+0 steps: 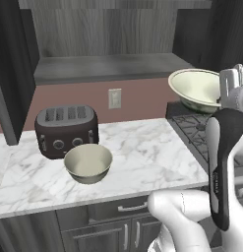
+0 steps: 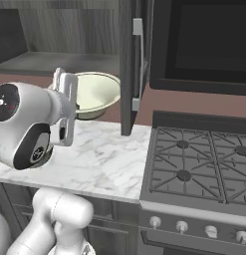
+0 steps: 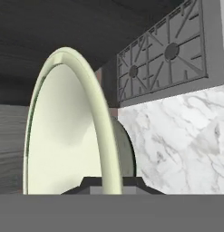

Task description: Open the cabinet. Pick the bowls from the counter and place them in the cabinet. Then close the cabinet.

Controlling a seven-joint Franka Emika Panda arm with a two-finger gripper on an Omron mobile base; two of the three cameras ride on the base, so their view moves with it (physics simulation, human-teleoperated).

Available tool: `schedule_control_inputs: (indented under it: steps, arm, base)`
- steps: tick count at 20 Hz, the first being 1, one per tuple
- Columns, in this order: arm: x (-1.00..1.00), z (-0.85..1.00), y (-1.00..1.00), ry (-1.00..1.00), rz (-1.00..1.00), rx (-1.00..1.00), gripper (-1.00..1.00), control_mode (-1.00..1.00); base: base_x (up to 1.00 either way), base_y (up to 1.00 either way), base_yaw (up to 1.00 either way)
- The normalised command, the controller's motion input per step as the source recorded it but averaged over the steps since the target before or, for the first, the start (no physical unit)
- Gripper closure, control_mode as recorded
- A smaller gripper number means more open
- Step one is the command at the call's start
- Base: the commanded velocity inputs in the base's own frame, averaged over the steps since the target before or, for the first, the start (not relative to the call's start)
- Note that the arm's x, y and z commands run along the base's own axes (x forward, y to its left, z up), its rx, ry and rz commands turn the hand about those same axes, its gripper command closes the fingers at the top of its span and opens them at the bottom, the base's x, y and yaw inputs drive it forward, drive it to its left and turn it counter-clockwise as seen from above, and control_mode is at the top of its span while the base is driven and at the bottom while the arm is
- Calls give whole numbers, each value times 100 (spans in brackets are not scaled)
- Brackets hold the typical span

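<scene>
My gripper (image 1: 220,96) is shut on the rim of a cream-inside bowl (image 1: 194,88) and holds it in the air at the right, about level with the open cabinet's lower shelf (image 1: 108,66). In the right base view the held bowl (image 2: 97,94) hangs over the counter (image 2: 102,159), just left of the swung-open cabinet door (image 2: 127,64). The hand view shows the bowl's rim (image 3: 97,113) edge-on between my fingertips (image 3: 106,183). A second bowl (image 1: 88,162) with a beige-grey outside sits upright on the marble counter (image 1: 147,152), in front of the toaster.
A dark toaster (image 1: 66,129) stands behind the counter bowl. The black gas stove (image 2: 204,159) lies right of the counter, under a dark microwave (image 2: 204,40). The open door's silver handle (image 2: 138,60) is close to the held bowl. Low cabinets (image 1: 118,226) run below.
</scene>
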Motion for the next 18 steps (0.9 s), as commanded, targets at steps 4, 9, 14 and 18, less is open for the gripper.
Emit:
schedule_control_inputs:
  steps: [4,9,14,18]
  arm:
    - [-9,12,2,-24,0,-10,100,-100]
    - [0,6,7,-15,0,-7,100,-100]
    - [0,12,5,-1,9,0,100,-100]
    - [0,22,19,-1,15,-3,100,-100]
  base:
    - [0,0,0]
    - [0,0,0]
    - [0,0,0]
    - [0,0,0]
